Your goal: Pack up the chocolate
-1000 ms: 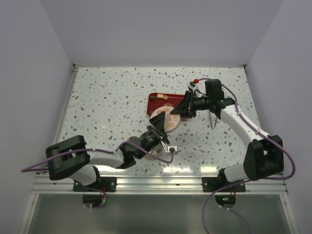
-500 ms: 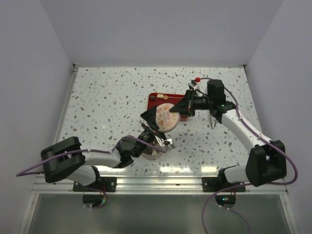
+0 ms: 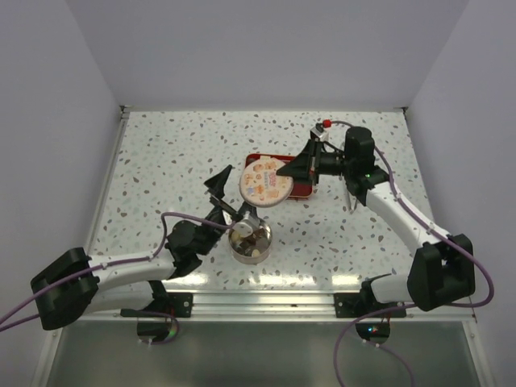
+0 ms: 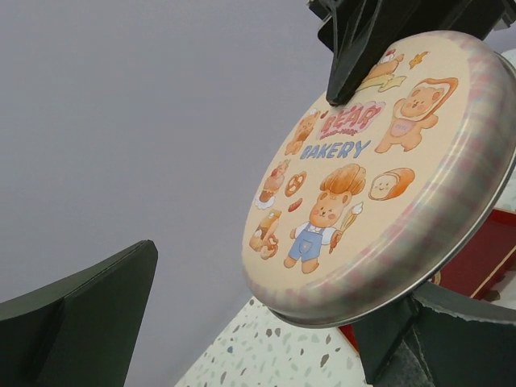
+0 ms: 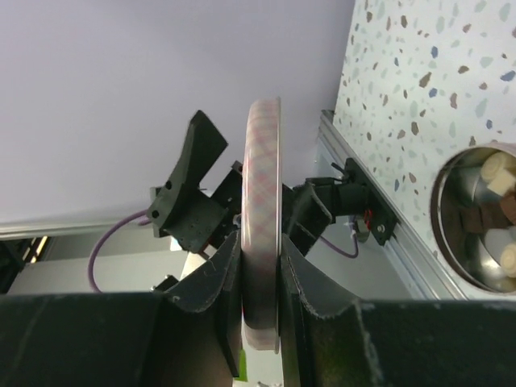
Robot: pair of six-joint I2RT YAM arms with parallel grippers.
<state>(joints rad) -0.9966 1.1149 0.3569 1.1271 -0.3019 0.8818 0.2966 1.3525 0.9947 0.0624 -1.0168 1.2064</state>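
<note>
The chocolate (image 3: 252, 237) lies as brown and cream pieces inside the open round metal tin (image 3: 239, 248), near the front middle of the table. In the right wrist view the chocolate (image 5: 493, 172) shows in the tin (image 5: 442, 211) at the right edge. My right gripper (image 3: 295, 170) is shut on the rim of the tin's bear-printed lid (image 3: 264, 181), holding it tilted on edge above the table. The lid (image 5: 262, 218) sits edge-on between the right gripper (image 5: 262, 282) fingers. My left gripper (image 3: 231, 197) stands open just left of the lid (image 4: 379, 161), its fingers (image 4: 81, 322) apart from it.
A red rectangular tray (image 3: 304, 188) lies behind the lid at the table's middle back; a corner of the tray (image 4: 477, 256) shows under the lid. Grey walls close three sides. A metal rail (image 3: 258, 300) runs along the near edge by the arm bases.
The left gripper opened, let go of the lid and drew back to the left. The right gripper now holds the lid alone, slightly further back and higher.
</note>
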